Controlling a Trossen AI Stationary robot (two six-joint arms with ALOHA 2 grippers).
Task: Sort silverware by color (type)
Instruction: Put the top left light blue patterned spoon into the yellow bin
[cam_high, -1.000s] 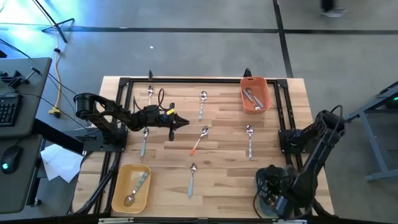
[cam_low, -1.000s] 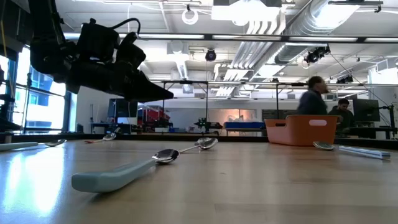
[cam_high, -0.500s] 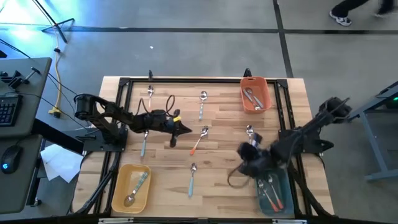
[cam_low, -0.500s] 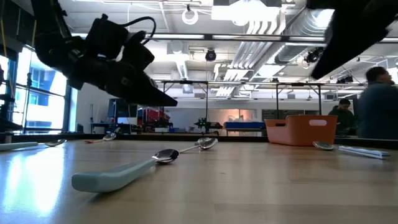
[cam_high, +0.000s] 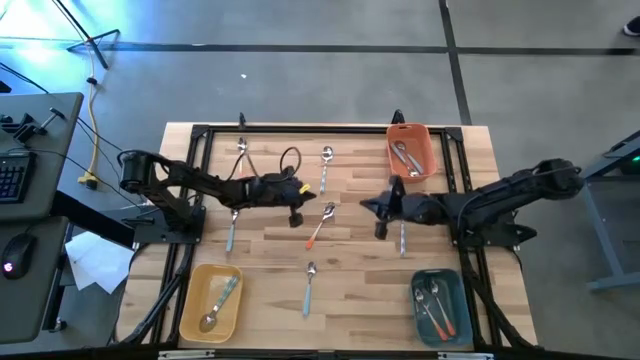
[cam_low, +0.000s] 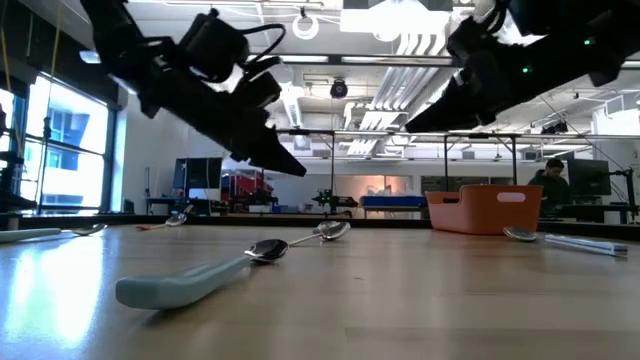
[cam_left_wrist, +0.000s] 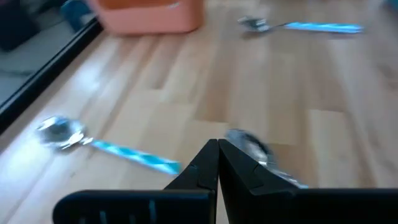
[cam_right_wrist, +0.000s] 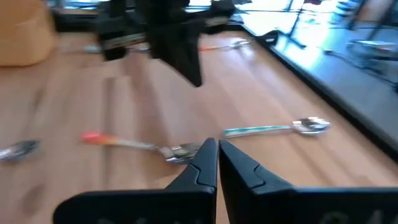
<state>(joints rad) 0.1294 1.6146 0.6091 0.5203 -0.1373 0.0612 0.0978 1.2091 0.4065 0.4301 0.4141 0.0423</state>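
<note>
The silverware lies scattered on the wooden table (cam_high: 360, 260). An orange-handled spoon (cam_high: 320, 226) lies at the middle, with blue-handled spoons (cam_high: 325, 168) around it. My left gripper (cam_high: 297, 208) hovers just left of the orange-handled spoon, shut and empty; the left wrist view shows its fingertips (cam_left_wrist: 217, 147) together over a spoon head (cam_left_wrist: 246, 142). My right gripper (cam_high: 368, 207) hovers just right of the same spoon, shut and empty. In the right wrist view the orange-handled spoon (cam_right_wrist: 134, 144) lies just beyond its closed tips (cam_right_wrist: 217, 149).
An orange bin (cam_high: 425, 160) at the back right holds silver pieces. A yellow bin (cam_high: 190, 300) at the front left holds a blue-handled spoon. A teal bin (cam_high: 458, 310) at the front right holds orange-handled pieces. A black frame (cam_high: 300, 130) runs along the table's back and sides.
The right arm swung from the front right corner, past the teal bin, to the table's middle. The left gripper moved right towards the orange-handled spoon.
</note>
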